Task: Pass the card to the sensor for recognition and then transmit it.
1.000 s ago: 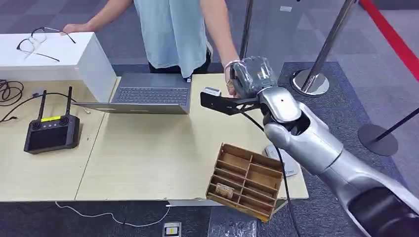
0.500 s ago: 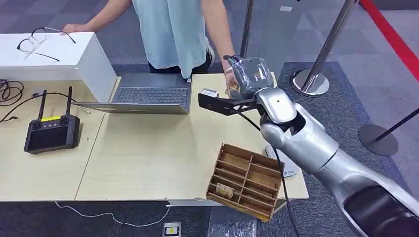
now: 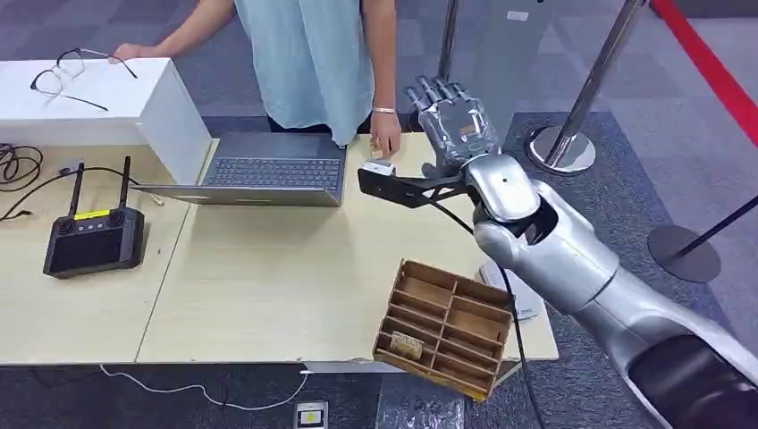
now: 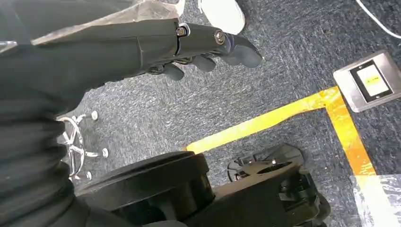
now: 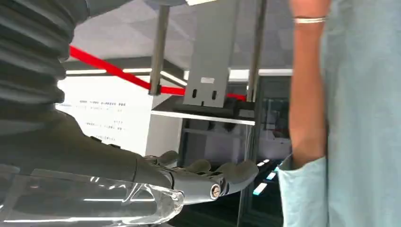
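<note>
My right hand [image 3: 456, 125] is raised over the table's far edge with its fingers spread and nothing in it; its fingers [image 5: 213, 177] also appear in the right wrist view. A person's hand [image 3: 386, 141] hangs just left of it and holds a small tan card [image 3: 376, 154]. A flat grey sensor pad [image 3: 517, 302] lies on the table under my right forearm, partly hidden. Another card [image 3: 407, 342] lies in a compartment of the wooden divider box [image 3: 447, 326]. My left hand [image 4: 208, 45] hangs over the carpet, holding nothing.
A laptop [image 3: 268, 170] sits at the table's far side, a black remote controller [image 3: 92, 239] on the left, a white box [image 3: 89, 98] with glasses behind it. The person [image 3: 308, 54] stands behind the table. Stanchion posts [image 3: 572, 116] stand to the right.
My right hand has spread its fingers and let go of the card. The person's hand has drawn away to the left with the card.
</note>
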`<state>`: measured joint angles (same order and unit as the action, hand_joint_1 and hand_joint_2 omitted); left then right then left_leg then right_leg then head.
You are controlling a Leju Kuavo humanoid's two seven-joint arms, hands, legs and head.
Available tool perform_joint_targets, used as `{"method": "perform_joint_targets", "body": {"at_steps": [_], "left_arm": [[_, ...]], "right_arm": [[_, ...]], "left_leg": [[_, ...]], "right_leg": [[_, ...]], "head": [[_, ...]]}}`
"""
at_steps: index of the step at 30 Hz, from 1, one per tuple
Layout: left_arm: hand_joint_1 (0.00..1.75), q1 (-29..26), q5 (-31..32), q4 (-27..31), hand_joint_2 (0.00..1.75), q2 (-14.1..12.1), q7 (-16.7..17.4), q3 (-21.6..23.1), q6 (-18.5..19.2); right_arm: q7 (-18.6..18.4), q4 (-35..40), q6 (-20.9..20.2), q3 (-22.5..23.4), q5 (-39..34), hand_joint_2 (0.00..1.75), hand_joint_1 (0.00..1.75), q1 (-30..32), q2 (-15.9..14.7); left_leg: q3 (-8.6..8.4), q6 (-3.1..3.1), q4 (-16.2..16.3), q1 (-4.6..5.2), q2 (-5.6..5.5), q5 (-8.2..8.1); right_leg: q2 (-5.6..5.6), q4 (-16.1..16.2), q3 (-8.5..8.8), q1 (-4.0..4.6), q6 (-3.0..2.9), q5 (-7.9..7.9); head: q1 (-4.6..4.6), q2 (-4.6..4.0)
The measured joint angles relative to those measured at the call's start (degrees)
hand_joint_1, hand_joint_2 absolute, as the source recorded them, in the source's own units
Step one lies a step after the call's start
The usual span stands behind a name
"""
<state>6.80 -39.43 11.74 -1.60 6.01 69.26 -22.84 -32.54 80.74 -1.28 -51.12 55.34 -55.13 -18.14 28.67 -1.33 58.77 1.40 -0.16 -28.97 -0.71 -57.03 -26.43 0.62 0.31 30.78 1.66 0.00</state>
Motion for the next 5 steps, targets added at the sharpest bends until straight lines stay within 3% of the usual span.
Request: {"method": "perform_joint_targets", "body": {"at_steps": [5], "left_arm": [[0.00,-0.1,-0.4,0.0,1.75,0.0,-0.2,0.0,-0.1]], "right_arm": [[-2.3,4.0,-5.3,0.3,1.4,1.75,0.00,-0.6,-2.8]], "left_leg": [[0.00,0.00,0.0,0.00,0.00,0.00]], "right_leg": [[0.00,0.0,0.00,-0.01,0.00,0.00]], "head": [[0.02,0.00]]}}
